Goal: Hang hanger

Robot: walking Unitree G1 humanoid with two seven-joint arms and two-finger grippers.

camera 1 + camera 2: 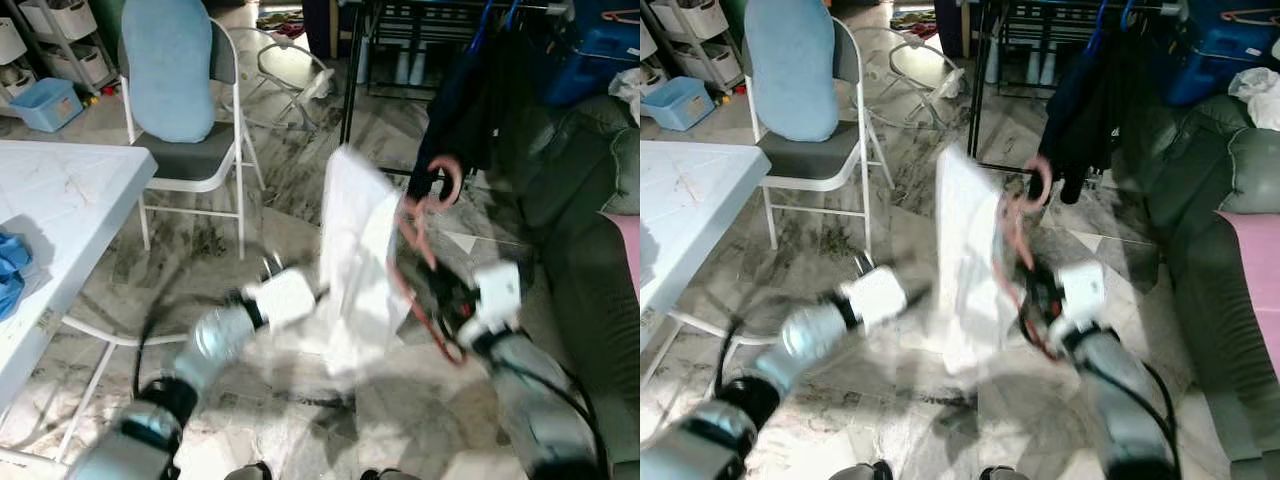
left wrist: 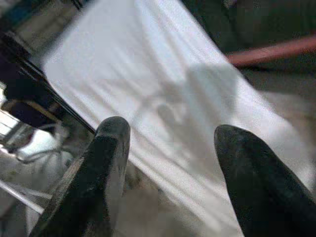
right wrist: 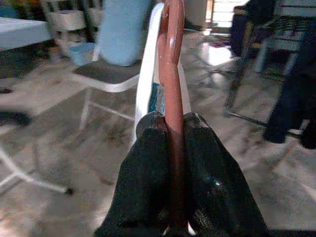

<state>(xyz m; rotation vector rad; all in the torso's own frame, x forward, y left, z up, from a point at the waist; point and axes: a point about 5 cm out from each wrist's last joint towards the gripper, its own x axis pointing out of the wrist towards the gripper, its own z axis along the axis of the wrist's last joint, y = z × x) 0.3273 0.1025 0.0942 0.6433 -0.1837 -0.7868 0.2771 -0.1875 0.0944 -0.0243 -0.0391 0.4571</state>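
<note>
Between the two arms: the pink hanger (image 1: 425, 270) hangs in mid-air over the marbled floor (image 1: 300, 170), carrying a white garment (image 1: 352, 270); its hook (image 1: 447, 178) points up toward the dark clothes rack (image 1: 985, 70) behind.

Right gripper (image 3: 173, 148): pressed together on the hanger's thin pink bar, fingers (image 3: 143, 182) on either side of it — a firm pinch, judging by the wrist view.

Left gripper (image 2: 170, 143): spread wide, fingertips (image 2: 111, 143) just short of the white cloth; whether they touch it cannot be told.

Handling: the hanger looks stiff, light and smooth, so it may swivel in a two-finger pinch; the garment is soft and will swing, shifting the load.

Where to hold: on the bar close below the hook, leaving the hook free for the rail.

Blur: both head views are smeared, so finer detail is unclear.

Surroundings: a folding chair (image 1: 190, 160) with a blue cushion (image 1: 168, 65), a white table (image 1: 50, 220), and a dark sofa (image 1: 590, 260) at the robot's right.
</note>
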